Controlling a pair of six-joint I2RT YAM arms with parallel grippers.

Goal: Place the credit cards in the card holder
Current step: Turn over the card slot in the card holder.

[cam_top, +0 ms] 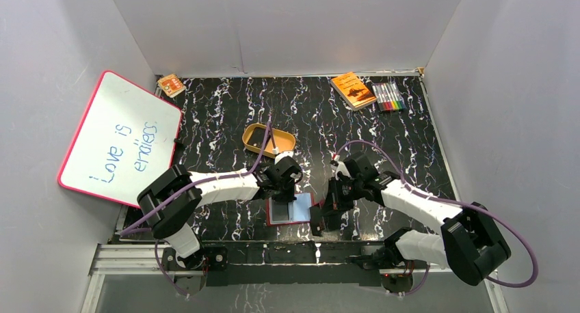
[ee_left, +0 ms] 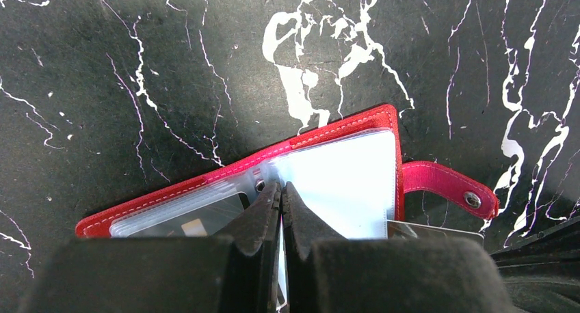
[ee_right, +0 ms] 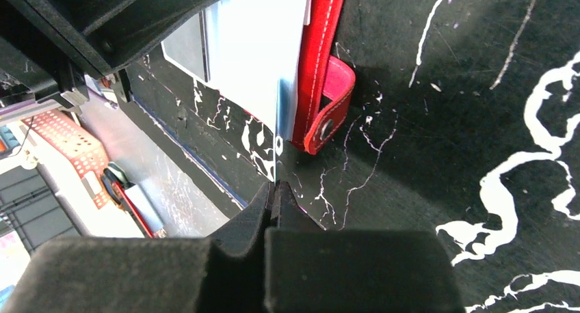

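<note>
Card holder (cam_top: 291,209): open, inner side up, flat on the table (cam_top: 410,142) close to the near edge, between the two grippers. Long axis left–right. Snap tab (ee_left: 448,186) off the right end, pointing right toward the right gripper (ee_right: 273,186).

Left gripper (ee_left: 281,190): fingers pressed together, tips down on the grey-blue clear pockets about mid-length. Pale sliver between the fingers; a leaf or glare, cannot tell, so no pinch confirmed.

Right gripper: fingers together on a thin credit card (ee_right: 276,139), edge-on in the right wrist view, reaching from the fingertips to the holder's right end beside the tab.

Hidden or unclear: holder's near edge behind the left fingers; card face not visible; a dim card-like shape with a gold patch inside the left pocket.

Surface: black with white marbled veins. White walls (cam_top: 287,26) on three sides. Whiteboard (cam_top: 120,139) leaning at far left; tan dish (cam_top: 247,132) just beyond the left gripper; orange booklet (cam_top: 353,89) and markers (cam_top: 388,96) at far right.
</note>
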